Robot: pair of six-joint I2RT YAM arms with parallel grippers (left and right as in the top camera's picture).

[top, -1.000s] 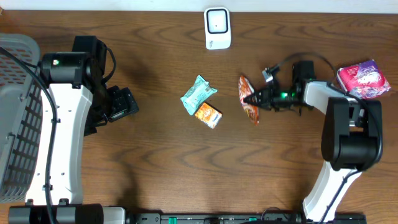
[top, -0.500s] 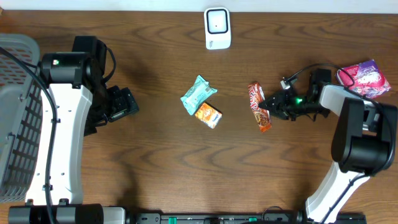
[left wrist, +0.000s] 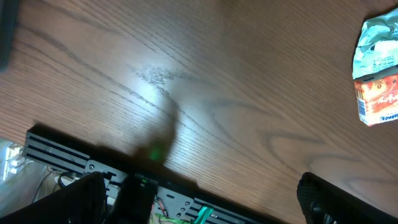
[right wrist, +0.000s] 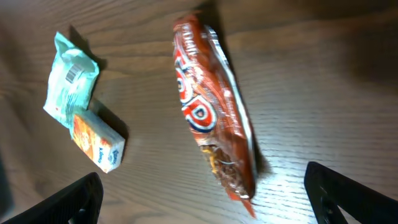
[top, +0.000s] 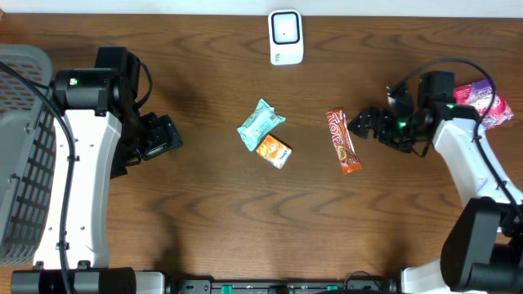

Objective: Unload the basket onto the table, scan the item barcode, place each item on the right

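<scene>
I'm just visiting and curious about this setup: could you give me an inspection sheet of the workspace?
Surface: brown wooden table, no spills seen.
Job's things: white scanner at far edge; red snack wrapper lying flat, just released.
Clutter: teal packet touching orange box; pink packet at right edge; grey basket far left.
Grippers: left gripper open, empty; right gripper open, beside wrapper.
Cables: black cable looping above right gripper.
Surroundings: nothing seen.

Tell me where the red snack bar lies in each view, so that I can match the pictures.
Overhead: red snack bar lies right of centre.
Left wrist: not in it.
Right wrist: the bar fills the centre.
Shared landmark: orange box, at left wrist's right edge, right wrist's lower left.
</scene>
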